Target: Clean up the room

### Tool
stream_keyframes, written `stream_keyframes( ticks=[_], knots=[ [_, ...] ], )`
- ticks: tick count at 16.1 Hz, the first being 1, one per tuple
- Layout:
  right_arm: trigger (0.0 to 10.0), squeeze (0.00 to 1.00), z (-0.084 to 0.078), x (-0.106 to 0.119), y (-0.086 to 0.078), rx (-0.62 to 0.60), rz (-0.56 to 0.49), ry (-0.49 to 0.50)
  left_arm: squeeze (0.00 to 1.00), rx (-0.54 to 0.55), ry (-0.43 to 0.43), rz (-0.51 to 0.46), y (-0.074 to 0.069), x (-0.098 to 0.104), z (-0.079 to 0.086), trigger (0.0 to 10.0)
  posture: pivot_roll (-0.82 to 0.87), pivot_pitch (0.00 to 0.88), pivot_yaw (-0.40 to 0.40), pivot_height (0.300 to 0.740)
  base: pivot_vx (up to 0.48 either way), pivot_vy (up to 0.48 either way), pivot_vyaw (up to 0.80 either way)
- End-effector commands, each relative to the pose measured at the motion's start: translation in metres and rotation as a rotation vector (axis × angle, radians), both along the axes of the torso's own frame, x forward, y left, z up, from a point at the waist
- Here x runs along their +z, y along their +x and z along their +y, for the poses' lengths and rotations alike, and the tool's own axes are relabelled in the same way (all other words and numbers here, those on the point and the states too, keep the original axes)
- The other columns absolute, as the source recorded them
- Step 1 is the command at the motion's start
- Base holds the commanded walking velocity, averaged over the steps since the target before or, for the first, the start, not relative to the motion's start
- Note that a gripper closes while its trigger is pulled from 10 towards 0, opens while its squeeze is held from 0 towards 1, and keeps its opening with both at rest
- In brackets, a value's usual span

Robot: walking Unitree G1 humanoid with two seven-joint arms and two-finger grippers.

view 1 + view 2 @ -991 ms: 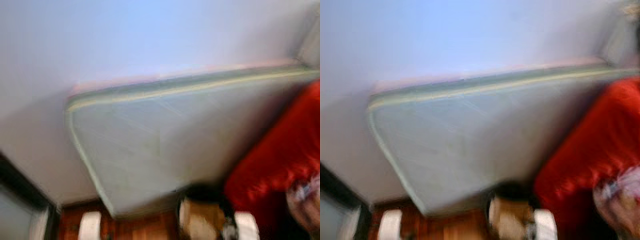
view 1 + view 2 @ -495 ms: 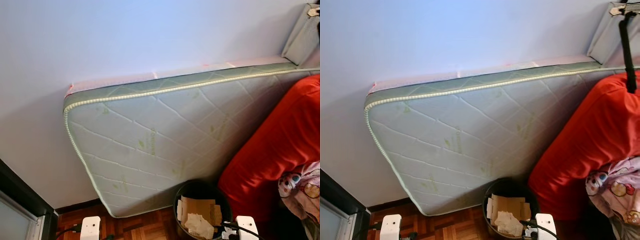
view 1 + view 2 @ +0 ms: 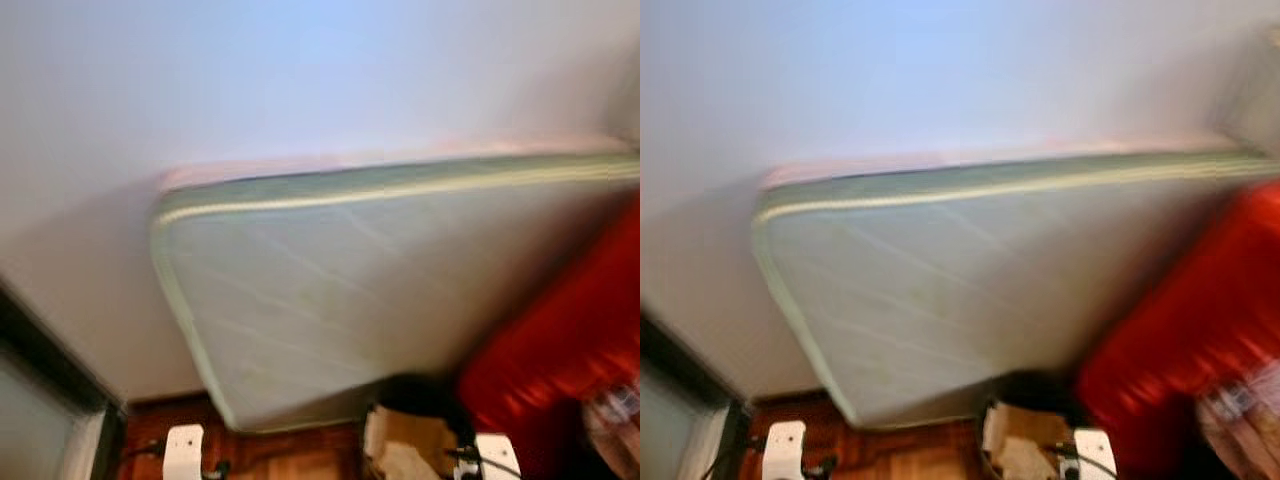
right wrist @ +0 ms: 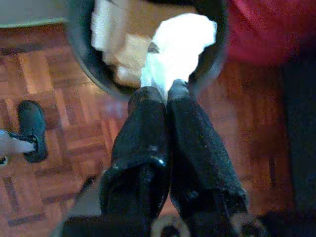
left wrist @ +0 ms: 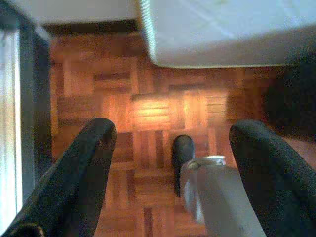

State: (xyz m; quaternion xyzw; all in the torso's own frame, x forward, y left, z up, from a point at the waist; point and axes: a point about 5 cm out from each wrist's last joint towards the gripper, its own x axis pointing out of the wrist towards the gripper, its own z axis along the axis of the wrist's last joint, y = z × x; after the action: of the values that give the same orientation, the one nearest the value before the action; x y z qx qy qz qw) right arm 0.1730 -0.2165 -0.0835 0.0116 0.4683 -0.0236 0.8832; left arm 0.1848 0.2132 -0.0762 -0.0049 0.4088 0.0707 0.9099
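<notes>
We have the right gripper [image 4: 165,91] pinched shut on a white crumpled tissue [image 4: 180,49], which hangs over the open black waste bin [image 4: 79,54]; the bin already holds cardboard scraps [image 4: 121,54] and stands on the parquet floor [image 5: 148,113] between the leaning mattress [image 3: 340,290] and the red bedding [image 3: 560,340]. Risk as we see it: the tissue sits toward the bin's rim on the red bedding side, so if we release while the body is swaying it could land on the rim or the floor; it's light and may also cling to a finger. Left gripper [image 5: 173,148] is spread wide and empty, hanging above the floor and the robot's own foot [image 5: 181,153]. Head views are motion-blurred, so bin contents and the patterned item at the far right edge are unreadable there, and bin depth is hidden.
</notes>
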Motion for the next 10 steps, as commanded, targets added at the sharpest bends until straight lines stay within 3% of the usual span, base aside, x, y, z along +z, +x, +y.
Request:
stream_keyframes(
  ticks=[1, 6, 10],
  knots=[
    [10.0, 0.00, 0.001, -0.001, -0.002, -0.020, -0.004, 0.007, 0.00, 0.002, 0.006, 0.018, -0.004, -0.002, 0.001, 10.0, 0.03, 0.000, -0.022, 0.720, 0.334, 0.000, 0.00],
    [10.0, 0.00, 0.001, -0.001, -0.003, -0.017, -0.007, 0.000, 0.00, -0.005, 0.007, 0.015, -0.003, -0.002, 0.000, 10.0, 0.03, 0.000, -0.022, 0.720, 0.133, 0.000, 0.00],
    [10.0, 0.00, -0.001, 0.000, -0.002, -0.068, -0.035, 0.000, 0.00, -0.030, 0.000, -0.077, 0.010, 0.007, -0.002, 10.0, 0.04, 0.000, -0.032, 0.720, 0.000, 0.000, 0.00]
  ],
)
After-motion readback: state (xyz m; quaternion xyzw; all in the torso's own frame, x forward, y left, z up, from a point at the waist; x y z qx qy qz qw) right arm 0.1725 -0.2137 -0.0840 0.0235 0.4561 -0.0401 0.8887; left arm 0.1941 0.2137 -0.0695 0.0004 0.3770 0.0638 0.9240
